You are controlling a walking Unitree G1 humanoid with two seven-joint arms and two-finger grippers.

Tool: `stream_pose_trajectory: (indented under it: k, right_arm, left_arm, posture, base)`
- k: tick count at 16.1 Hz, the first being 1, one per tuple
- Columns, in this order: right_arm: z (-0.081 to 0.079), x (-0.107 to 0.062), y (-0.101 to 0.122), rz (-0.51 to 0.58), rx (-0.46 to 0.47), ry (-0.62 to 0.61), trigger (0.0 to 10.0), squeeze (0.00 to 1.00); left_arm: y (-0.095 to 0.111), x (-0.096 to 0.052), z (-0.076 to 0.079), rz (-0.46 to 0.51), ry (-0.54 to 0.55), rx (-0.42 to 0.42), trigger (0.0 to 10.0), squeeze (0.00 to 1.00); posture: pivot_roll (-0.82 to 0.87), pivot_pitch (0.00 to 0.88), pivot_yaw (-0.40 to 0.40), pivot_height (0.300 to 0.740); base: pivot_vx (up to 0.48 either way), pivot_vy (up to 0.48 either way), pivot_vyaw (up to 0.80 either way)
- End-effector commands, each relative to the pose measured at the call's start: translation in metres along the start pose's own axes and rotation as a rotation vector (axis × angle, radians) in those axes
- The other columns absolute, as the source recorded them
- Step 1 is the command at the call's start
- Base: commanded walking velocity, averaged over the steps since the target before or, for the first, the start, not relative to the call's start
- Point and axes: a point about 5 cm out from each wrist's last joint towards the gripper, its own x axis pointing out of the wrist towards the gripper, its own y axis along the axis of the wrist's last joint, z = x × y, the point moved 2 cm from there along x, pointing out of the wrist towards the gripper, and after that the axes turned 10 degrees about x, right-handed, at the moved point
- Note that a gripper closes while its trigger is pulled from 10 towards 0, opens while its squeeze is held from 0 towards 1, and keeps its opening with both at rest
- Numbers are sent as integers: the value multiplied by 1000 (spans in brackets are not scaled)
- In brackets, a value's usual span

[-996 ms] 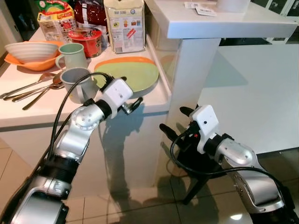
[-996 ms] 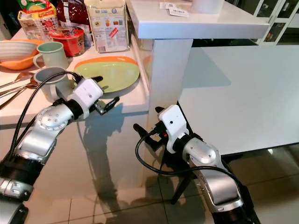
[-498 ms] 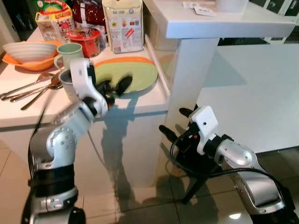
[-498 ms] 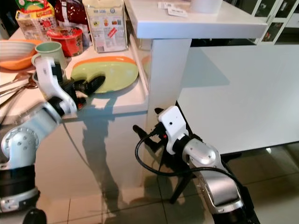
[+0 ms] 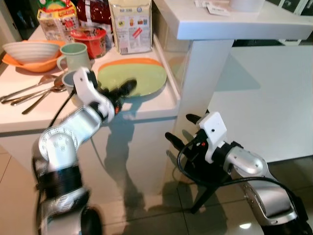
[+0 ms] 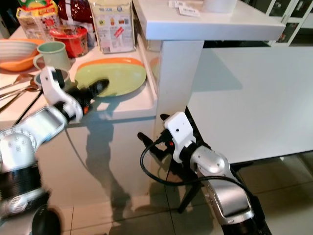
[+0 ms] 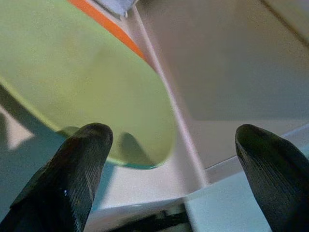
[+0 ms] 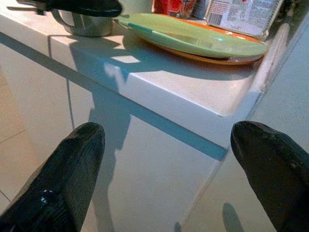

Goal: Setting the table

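Note:
A green plate (image 5: 142, 78) lies on an orange plate (image 5: 128, 62) on the white counter (image 5: 146, 108), close to its right edge. My left gripper (image 5: 122, 93) is open and hovers over the green plate's near rim, its fingers (image 7: 63, 179) wide apart and holding nothing. In the left wrist view the green plate (image 7: 72, 72) sits just ahead. My right gripper (image 5: 183, 129) hangs open below the counter, in front of its side wall. A green mug (image 5: 73, 54), a grey mug (image 5: 67, 78) behind my left wrist, and spoons (image 5: 29, 93) stand to the left.
A white bowl (image 5: 29, 50) rests in an orange bowl at the far left. Food packages (image 5: 129, 27) and a red noodle cup (image 5: 89, 40) line the back. A raised white ledge (image 5: 234, 24) borders the counter's right side. The white dining table (image 5: 264, 93) is to the right.
My left arm turned its gripper at the counter's front edge, by the near rim of the green plate. The right arm has stayed still.

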Motion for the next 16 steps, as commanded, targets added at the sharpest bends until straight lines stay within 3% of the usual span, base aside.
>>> stream_pose_trajectory:
  k: [1, 2, 4, 6, 8, 11, 14, 16]
  right_arm:
    - [-2, 0, 3, 9, -10, 8, 10000, 0]
    - [-2, 0, 4, 8, -9, 10, 10000, 0]
    - [-2, -1, 4, 9, -10, 8, 10000, 0]
    - [-1, -2, 4, 8, -11, 0, 10000, 0]
    - [0, -2, 4, 8, -11, -1, 10000, 0]
    - [-1, -1, 4, 9, -12, 5, 10000, 0]
    - [-1, 0, 4, 7, -11, 12, 10000, 0]
    - [-1, 1, 4, 6, -12, 17, 10000, 0]
  left_arm:
    - [-5, 4, 0, -52, 10, -50, 10000, 835]
    - [-7, 6, 0, -72, 18, -64, 10000, 0]
    - [-7, 8, 2, -93, 26, -65, 10000, 0]
    - [-1, 4, 5, -87, 23, 57, 10000, 0]
    - [16, -10, 9, -34, -15, 142, 10000, 0]
    - [15, -29, 6, -97, -37, 222, 10000, 0]
    - [-1, -39, 1, -174, -45, 202, 10000, 0]
    - [-10, -32, -1, -165, -22, 116, 10000, 0]
  posture:
    - [64, 0, -22, 740]
    - [58, 0, -17, 740]
    - [52, 0, -11, 740]
    - [52, 0, -11, 740]
    - [57, 0, -13, 740]
    - [64, 0, -19, 740]
    - [74, 0, -24, 740]
    - [76, 0, -27, 740]
  base:
    - [0, 0, 0]
    - [0, 0, 0]
    - [0, 0, 0]
    - [0, 0, 0]
    - [0, 0, 0]
    - [0, 0, 0]
    - [0, 0, 0]
    - [0, 0, 0]
